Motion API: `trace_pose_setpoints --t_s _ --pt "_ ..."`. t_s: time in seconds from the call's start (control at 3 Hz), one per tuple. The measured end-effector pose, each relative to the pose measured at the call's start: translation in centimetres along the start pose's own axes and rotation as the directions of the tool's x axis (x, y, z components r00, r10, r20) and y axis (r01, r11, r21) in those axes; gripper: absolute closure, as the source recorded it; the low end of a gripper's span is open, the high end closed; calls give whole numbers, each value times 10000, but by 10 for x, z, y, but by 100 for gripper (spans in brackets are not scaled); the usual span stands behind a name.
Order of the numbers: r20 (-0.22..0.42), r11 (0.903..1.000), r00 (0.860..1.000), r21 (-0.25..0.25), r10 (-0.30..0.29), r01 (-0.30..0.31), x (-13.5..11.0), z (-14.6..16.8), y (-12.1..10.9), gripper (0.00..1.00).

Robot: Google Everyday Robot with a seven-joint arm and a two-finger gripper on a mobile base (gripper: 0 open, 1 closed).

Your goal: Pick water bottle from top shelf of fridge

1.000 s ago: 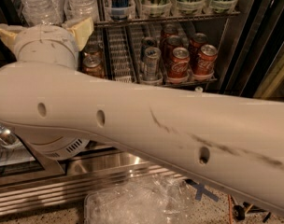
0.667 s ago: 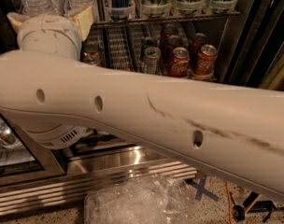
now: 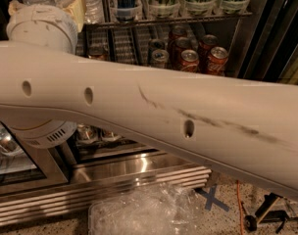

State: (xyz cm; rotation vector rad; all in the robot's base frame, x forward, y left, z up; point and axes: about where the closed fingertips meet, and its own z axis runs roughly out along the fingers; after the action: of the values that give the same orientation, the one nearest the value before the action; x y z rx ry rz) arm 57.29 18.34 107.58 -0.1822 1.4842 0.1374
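Fridge (image 3: 139, 165) fills the view behind the arm (image 3: 163, 106). Gripper (image 3: 71, 7) sits upper left at the top shelf (image 3: 163, 21); it is open wide. Water bottle (image 3: 92, 1) stands just beside it and is judged light, thin-walled and slick, so take hold at the ribbed mid-body.

One camera sits close behind the arm (image 3: 163, 111) and faces the fridge (image 3: 114, 180) front, angled slightly downward. The hand (image 3: 71, 6) is at the upper left.

A canteen or shop drinks corner: a stainless-steel commercial drinks cooler (image 3: 139, 169) racked with soda cans (image 3: 190, 60) on speckled floor (image 3: 226, 225); the robot's gripper (image 3: 45, 5) is at its upper left.
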Motion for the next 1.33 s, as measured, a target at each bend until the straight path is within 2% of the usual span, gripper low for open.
trace_pose_setpoints --t_s 0.33,0.67,1.33 --pt "40 9998 9999 -123 146 -145 -8 -6 15 21" --pt "34 9991 9995 -284 323 -322 -10 -8 28 24" --pt "-169 9994 9993 -103 330 -332 -4 -10 34 32"
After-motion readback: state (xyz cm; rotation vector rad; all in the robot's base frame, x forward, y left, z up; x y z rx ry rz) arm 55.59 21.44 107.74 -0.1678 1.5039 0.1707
